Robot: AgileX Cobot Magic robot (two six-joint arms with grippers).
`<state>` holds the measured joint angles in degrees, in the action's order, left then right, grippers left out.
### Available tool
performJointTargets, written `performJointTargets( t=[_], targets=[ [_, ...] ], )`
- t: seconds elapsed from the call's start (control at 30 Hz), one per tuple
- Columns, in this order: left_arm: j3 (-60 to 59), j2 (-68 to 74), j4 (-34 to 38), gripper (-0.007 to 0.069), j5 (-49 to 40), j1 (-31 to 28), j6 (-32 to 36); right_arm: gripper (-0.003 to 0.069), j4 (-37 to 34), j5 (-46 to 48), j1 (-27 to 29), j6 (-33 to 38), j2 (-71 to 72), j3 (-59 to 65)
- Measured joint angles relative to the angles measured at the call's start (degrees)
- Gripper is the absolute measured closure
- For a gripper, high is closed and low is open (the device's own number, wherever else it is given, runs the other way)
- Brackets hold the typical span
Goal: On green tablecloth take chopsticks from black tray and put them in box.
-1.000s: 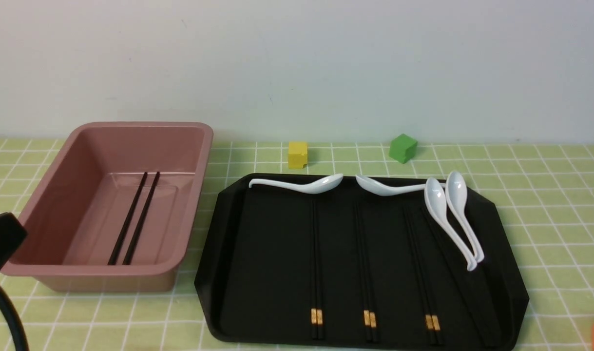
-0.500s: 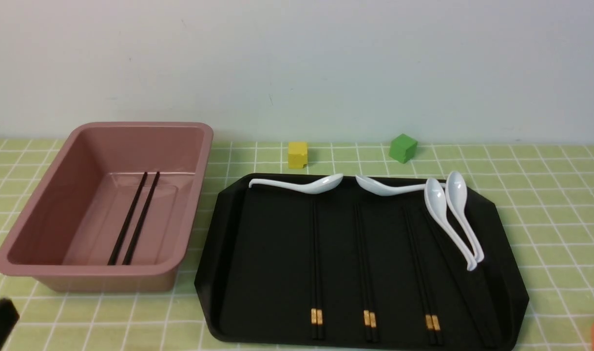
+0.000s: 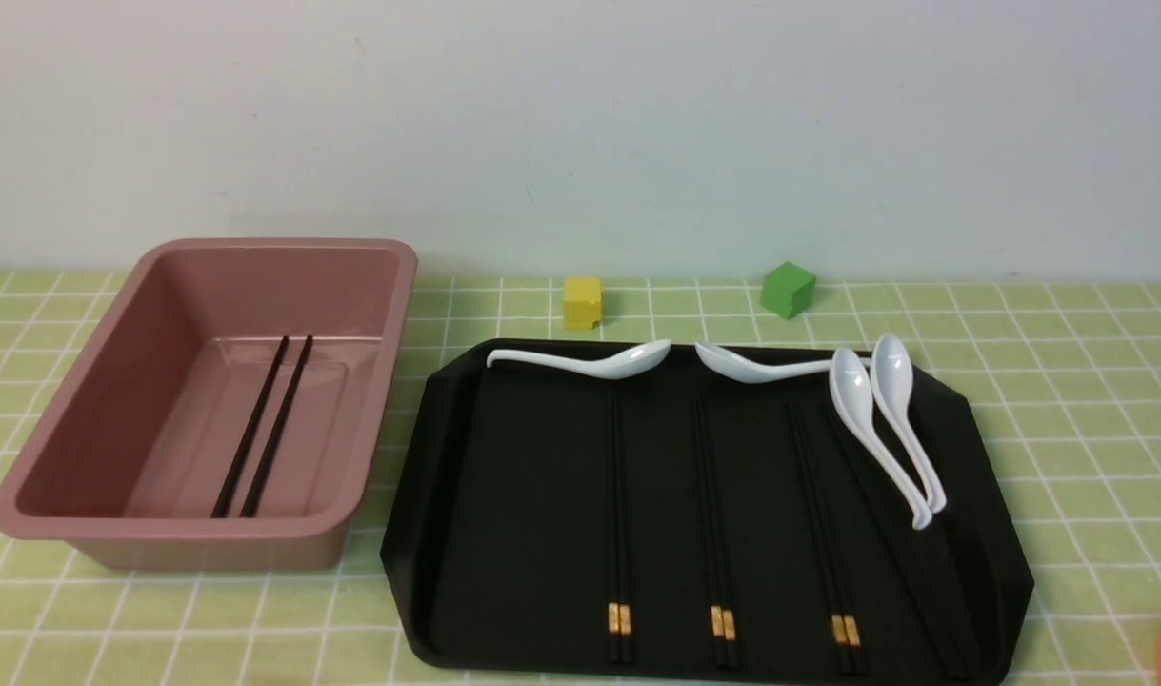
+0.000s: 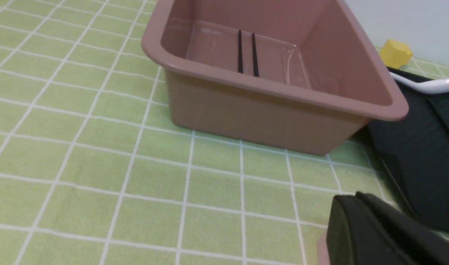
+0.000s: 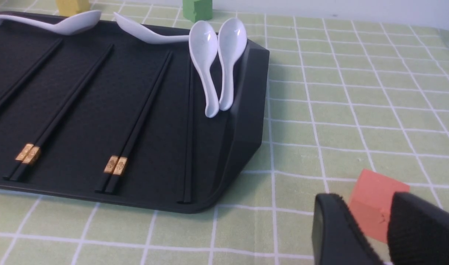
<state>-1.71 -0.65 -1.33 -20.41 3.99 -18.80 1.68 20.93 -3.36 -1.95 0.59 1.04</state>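
Three banded pairs of chopsticks (image 3: 723, 534) lie side by side on the black tray (image 3: 523, 495), gold ends toward 6 o'clock. One more pair (image 3: 261, 429) sits on the floor of the box (image 3: 209, 527), at the tray's 9 o'clock on the green tablecloth (image 3: 1094, 400). White spoons (image 3: 885, 419) crowd the tray's 12 to 2 o'clock edge, with a yellow cube (image 3: 582, 302) and a green cube (image 3: 787, 289) beyond. The right fingers (image 5: 335, 228) are spread apart, holding nothing, with an orange cube (image 5: 375, 191) showing past the gap. The left fingers (image 4: 364, 228) are just a dark lump near the box, almost fully closed.
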Motion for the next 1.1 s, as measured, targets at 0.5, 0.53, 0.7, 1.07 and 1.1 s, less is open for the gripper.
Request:
performJointTargets(
  t=[0.5,0.53,0.7,1.07,1.1],
  targets=[
    [0.0,0.0,-0.35,0.0599,-1.22,0.0,-0.22,0.0419,0.0,0.0,0.0,-0.01,0.0,0.0],
    [0.0,0.0,-0.35,0.0599,-1.22,0.0,-0.22,0.0419,0.0,0.0,0.0,-0.01,0.0,0.0],
    [0.0,0.0,-0.35,0.0598,-1.22,0.0,-0.22,0.0419,0.0,0.0,0.0,-0.01,0.0,0.0],
    [0.0,0.0,-0.35,0.0585,-1.27,0.0,-0.22,0.0419,0.0,0.0,0.0,-0.01,0.0,0.0],
    [0.0,0.0,-0.35,0.0585,-1.27,0.0,-0.22,0.0419,0.0,0.0,0.0,-0.01,0.0,0.0]
  ],
)
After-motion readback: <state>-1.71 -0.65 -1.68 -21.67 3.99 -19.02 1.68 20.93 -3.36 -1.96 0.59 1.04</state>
